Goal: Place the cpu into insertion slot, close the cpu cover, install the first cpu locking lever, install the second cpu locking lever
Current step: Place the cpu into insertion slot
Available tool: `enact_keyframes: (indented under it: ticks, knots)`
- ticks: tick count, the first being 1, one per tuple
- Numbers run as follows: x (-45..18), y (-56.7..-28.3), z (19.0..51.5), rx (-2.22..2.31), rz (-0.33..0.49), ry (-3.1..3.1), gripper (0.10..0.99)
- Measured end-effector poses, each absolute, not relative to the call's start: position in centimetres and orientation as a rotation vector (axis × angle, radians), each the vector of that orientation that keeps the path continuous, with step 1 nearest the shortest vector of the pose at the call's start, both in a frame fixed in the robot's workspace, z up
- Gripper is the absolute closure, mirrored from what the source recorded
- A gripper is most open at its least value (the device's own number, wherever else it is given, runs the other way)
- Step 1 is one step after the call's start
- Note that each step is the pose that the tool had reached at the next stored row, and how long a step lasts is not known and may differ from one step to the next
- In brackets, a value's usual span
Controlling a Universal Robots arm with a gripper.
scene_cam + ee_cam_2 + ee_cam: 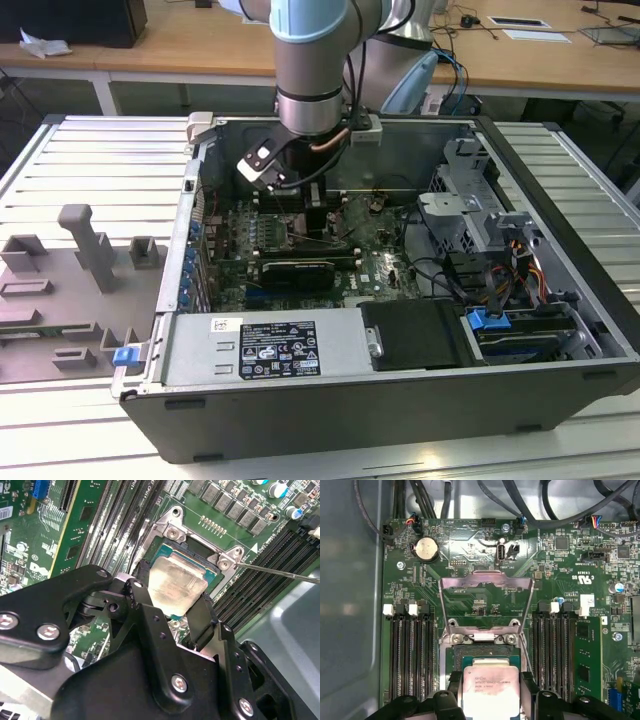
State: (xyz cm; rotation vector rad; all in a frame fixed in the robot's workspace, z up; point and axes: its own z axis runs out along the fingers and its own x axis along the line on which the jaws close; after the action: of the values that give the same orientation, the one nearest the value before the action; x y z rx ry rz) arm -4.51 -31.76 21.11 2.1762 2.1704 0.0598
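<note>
Jaws are clamped on two opposite edges of the cpu (177,582), holding it right over the insertion slot (482,652) (can't tell if it's actually bottomed out). In the second wrist view it looks a bit tilted against the slot's rim, so my worry is it goes in skewed and jams or wrecks the contacts. The cpu cover (485,582) stands open just beside the slot, and a thin locking lever (280,572) runs off from one corner.
</note>
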Motion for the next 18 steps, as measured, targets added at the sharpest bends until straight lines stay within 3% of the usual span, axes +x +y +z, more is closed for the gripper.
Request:
enact_keyframes:
  ticks: [18]
  knots:
    - [-4.32, -31.07, 20.29, 2.171, 0.045, 2.165, 0.545]
